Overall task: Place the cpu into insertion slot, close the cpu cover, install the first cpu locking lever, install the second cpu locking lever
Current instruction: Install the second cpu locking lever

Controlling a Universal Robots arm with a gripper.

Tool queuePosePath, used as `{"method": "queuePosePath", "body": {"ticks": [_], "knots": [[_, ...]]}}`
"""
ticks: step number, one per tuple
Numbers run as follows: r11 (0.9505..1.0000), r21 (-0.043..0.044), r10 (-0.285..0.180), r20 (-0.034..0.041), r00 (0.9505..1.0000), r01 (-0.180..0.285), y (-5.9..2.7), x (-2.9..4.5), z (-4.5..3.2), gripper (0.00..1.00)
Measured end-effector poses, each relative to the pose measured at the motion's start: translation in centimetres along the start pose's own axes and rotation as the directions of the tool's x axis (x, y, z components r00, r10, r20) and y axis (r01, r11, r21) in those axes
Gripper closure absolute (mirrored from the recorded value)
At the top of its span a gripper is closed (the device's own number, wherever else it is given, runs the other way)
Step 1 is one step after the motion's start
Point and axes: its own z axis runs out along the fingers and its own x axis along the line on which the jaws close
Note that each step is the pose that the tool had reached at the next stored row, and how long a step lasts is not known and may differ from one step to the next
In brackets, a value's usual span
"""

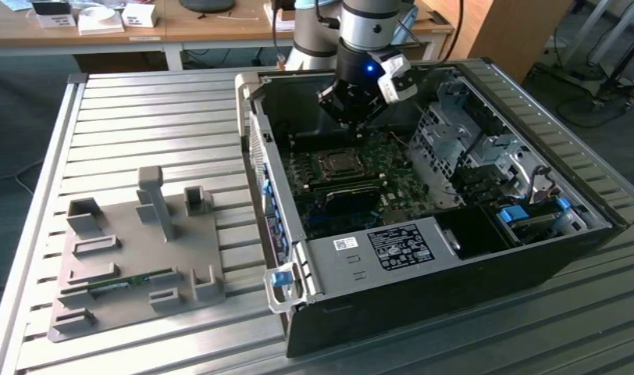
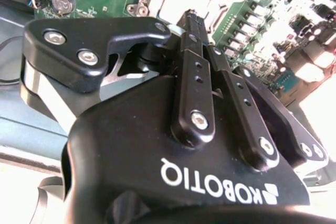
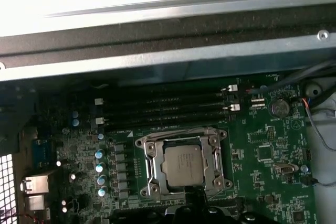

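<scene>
A: Black gripper hangs above the dark green motherboard; fingers look pressed together, nothing between them. The small silvery square cpu sits in the silver-rimmed insertion slot, silvery window-frame cpu cover down around it.

B: Risk?

A: Descending off-centre could scrape the board. Case sticker unreadable.

Gripper hovers inside open black computer case, above cpu seated on motherboard.
</scene>
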Motion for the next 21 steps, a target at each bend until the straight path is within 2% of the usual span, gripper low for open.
{"method": "queuePosePath", "body": {"ticks": [21], "knots": [[1.0000,0.0001,0.000,0.0000,1.0000,0.000,-0.34,0.43,0.15,0.89]]}}
